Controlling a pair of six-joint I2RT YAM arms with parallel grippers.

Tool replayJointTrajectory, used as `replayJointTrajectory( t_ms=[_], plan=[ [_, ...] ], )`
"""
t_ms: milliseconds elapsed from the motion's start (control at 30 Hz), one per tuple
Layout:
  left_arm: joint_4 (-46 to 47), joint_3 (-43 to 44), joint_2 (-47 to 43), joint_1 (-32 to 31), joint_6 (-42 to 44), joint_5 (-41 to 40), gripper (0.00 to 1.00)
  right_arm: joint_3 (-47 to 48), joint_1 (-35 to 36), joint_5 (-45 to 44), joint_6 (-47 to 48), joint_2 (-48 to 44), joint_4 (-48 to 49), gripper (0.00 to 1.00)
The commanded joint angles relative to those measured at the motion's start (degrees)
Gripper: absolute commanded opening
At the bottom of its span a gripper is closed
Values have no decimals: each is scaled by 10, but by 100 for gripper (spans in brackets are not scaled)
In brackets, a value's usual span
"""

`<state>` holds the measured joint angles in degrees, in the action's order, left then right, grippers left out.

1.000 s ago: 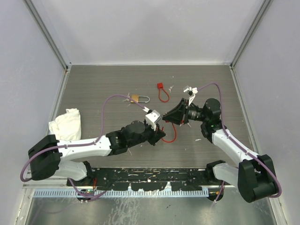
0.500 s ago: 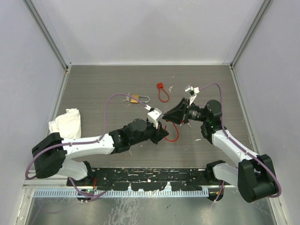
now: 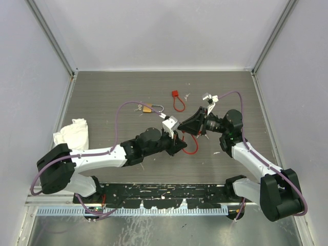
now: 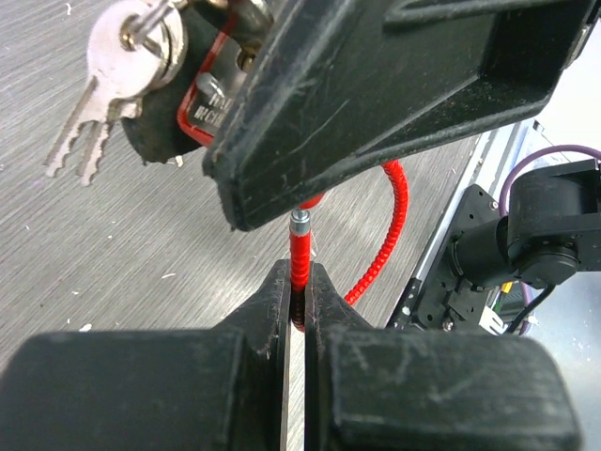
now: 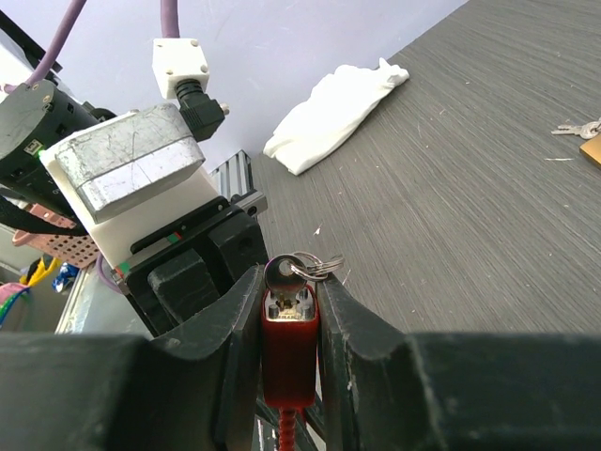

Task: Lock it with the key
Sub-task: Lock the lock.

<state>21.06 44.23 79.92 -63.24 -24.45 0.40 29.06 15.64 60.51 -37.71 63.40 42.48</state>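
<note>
My right gripper (image 5: 289, 282) is shut on a small red lock body (image 5: 289, 352). The key (image 5: 282, 277) sits in the lock's top, with a ring (image 5: 316, 266) on its head. In the left wrist view two spare silver keys (image 4: 89, 127) hang from that ring beside the lock body (image 4: 202, 94). My left gripper (image 4: 299, 282) is shut on the lock's red cable (image 4: 299, 258). The cable's silver tip (image 4: 299, 224) points up just under the right gripper. In the top view both grippers meet mid-table, left (image 3: 178, 145) and right (image 3: 186, 128).
A second red cable lock (image 3: 176, 100) lies behind the grippers. A brass padlock (image 3: 148, 108) with small keys lies to the left. A white cloth (image 3: 72, 134) is at the left wall. The held cable's loop (image 3: 192, 148) hangs above the table.
My left gripper has moved a little right and away from the bases, bringing the cable end closer to the lock in my right gripper. The right arm has barely moved.
</note>
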Motion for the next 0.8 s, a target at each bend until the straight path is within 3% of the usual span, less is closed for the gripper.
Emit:
replayJointTrajectory(
  t_ms=[0, 567, 767],
  plan=[
    [57, 31, 5, 0, -4, 32, 0, 3, 3, -9, -4, -1, 32, 1],
    [110, 12, -12, 30, -67, 8, 0, 2, 3, -11, 3, 1, 26, 1],
    [210, -23, 0, 30, -141, -21, 0, -9, 4, -25, 3, -1, 44, 1]
  ],
)
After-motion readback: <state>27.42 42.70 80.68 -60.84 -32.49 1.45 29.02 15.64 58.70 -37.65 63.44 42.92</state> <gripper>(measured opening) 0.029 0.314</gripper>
